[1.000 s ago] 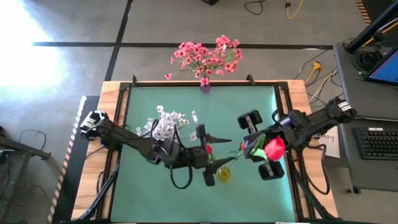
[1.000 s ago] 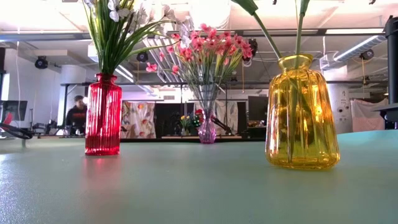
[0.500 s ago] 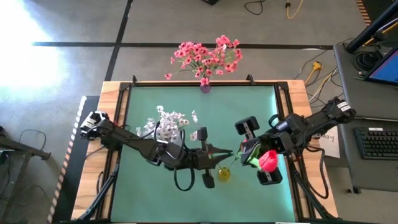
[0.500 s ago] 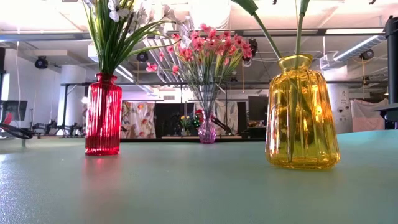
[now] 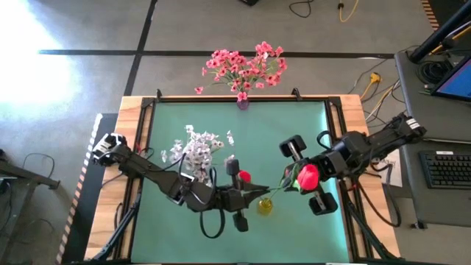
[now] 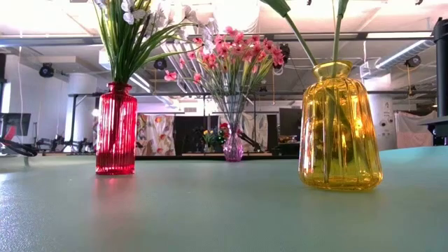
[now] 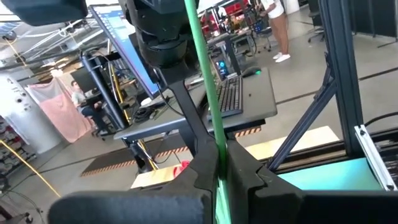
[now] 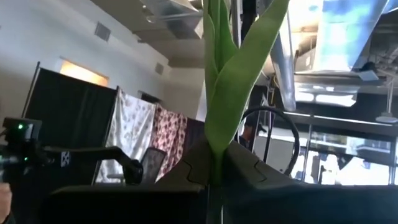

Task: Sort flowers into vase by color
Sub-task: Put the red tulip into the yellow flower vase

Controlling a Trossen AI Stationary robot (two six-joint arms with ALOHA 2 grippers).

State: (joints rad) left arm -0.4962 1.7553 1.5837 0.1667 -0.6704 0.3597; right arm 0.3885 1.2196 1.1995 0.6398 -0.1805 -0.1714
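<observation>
Now the right gripper [image 5: 298, 179], clamped on a red flower's leafy stem below the bud [image 5: 308, 176], has swung it back over the yellow vase [image 5: 265, 206]; the left gripper [image 5: 254, 193] pinches that stem, ready to guide it in.

- Below me, a grey concrete floor [image 5: 88, 73] surrounds the table; a dark seam line [image 5: 96, 52] crosses it, and bright light falls on its left part.
- My table has a green mat [image 5: 235, 125] inside a light wooden border [image 5: 125, 132].
- To my right stands a dark side desk [image 5: 434, 110] carrying a black keyboard [image 5: 447, 169].
- Yellow and black cables [image 5: 372, 81] lie on the floor.
- Beyond the table, I see patterned hanging curtains [image 6: 155, 134] and a white ceiling with exposed ducts [image 6: 392, 49].
</observation>
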